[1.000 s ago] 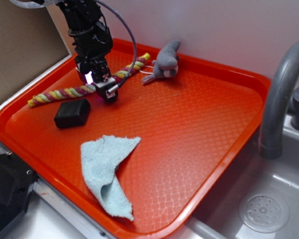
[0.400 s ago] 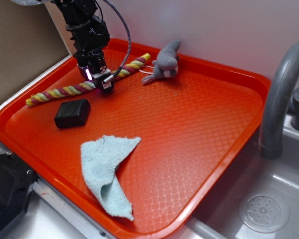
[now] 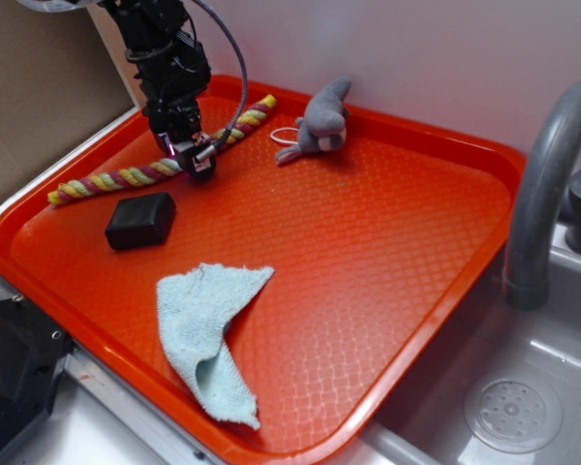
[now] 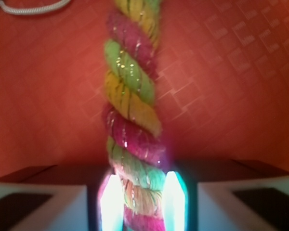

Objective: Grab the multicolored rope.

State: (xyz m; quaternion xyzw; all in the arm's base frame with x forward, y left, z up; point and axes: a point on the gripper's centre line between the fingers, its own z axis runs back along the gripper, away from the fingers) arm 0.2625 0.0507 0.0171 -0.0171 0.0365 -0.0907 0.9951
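Observation:
The multicolored rope [image 3: 107, 180], twisted from yellow, pink-red and pale green strands, lies along the far left of the orange tray [image 3: 368, 252]. My gripper [image 3: 189, 160] stands over its middle, shut on it. In the wrist view the rope [image 4: 130, 96] runs straight up the frame. It fills the gap of my gripper [image 4: 140, 202], and the glowing fingers [image 4: 111, 202] press against both its sides. The stretch of rope under the gripper is hidden in the exterior view.
A black block [image 3: 140, 220] sits just in front of the rope. A light blue cloth [image 3: 208, 334] lies near the tray's front edge. A grey plush toy [image 3: 321, 121] with a white cord loop rests at the back. A grey faucet [image 3: 542, 194] and sink [image 3: 504, 407] are at right.
The gripper has shifted a little back and left, and the rope has moved with it, its far end swinging toward the tray's back rim.

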